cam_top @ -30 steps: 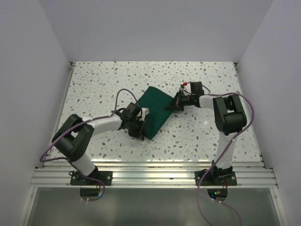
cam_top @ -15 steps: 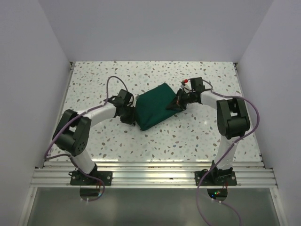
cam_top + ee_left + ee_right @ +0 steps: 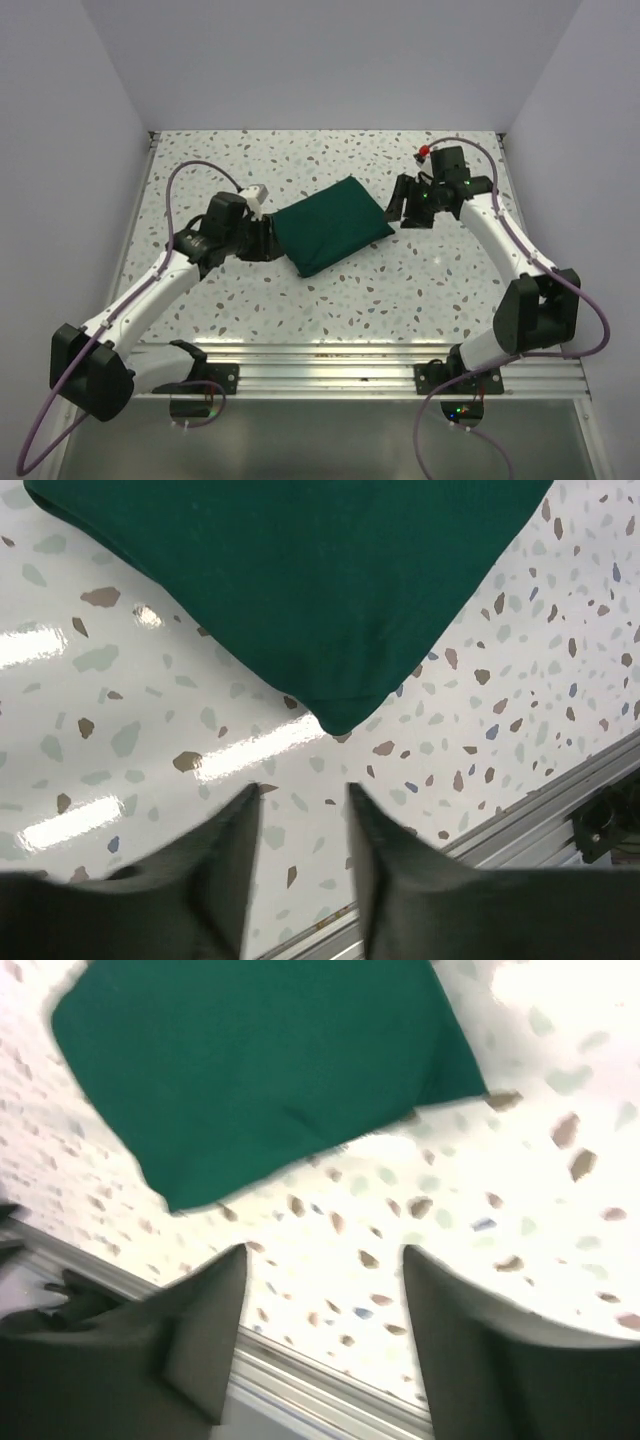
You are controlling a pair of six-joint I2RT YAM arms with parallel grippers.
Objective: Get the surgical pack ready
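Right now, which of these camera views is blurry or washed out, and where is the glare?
Top view: sharp and evenly lit. Left wrist view: the green bundle is crisp, bright glare streaks lie on the table, and the camera's own fingers are dark and out of focus. Right wrist view: smeared by blur throughout, with the upper right corner blown out to white.

Surgical pack (image 3: 332, 223): dark green cloth bundle, folded shut, roughly rectangular, slightly puffed like flat cushion. Cloth covers whole outside (only green fabric shows). Surface mostly smooth with faint creases; edges soft, corners rounded. Lies flat on speckled desk (image 3: 430, 290), about midway between left and right edges, somewhat nearer far edge than near edge. Turned diagonally: long sides run from near-left to far-right, one corner points toward near edge, opposite corner toward far edge.
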